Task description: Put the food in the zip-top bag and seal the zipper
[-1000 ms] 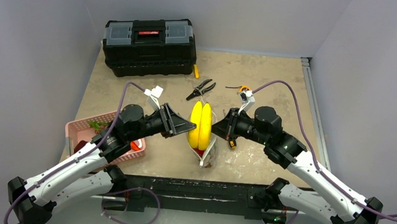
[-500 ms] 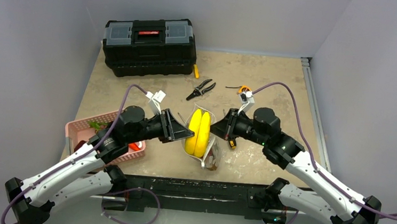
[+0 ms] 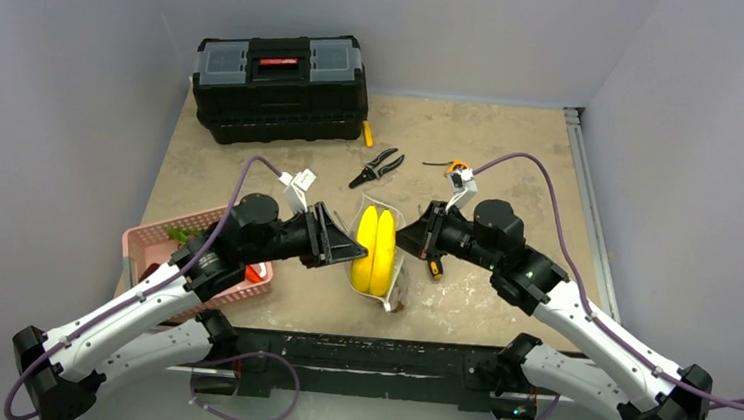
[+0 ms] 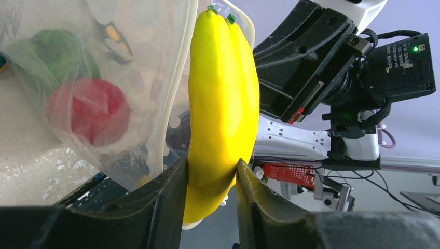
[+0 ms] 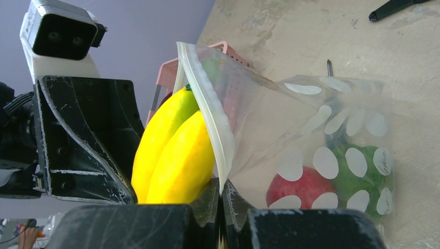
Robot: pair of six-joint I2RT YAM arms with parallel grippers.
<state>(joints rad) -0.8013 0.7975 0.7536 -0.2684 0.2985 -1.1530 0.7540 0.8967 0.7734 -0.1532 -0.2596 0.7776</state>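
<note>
Item: banana (image 4: pixel 223 104), yellow, glossy, rigid, light, probably slippery. It is clamped near its lower end between the left gripper (image 4: pixel 211 199) fingers, its length lying against the mouth of the zip-top bag (image 5: pixel 311 104). Bag: thin, limp, crinkly, best taken at the stiffer zipper (image 5: pixel 205 104) strip, which the right gripper (image 5: pixel 220 199) fingers pinch tight. That pinch shows only in the right wrist view; both wrist views show the red round fruit (image 5: pixel 303 187) and green pepper (image 5: pixel 358 176) beyond those fingers, inside. The top and right wrist views show the pink basket (image 3: pixel 145 242) behind the left fingers.
</note>
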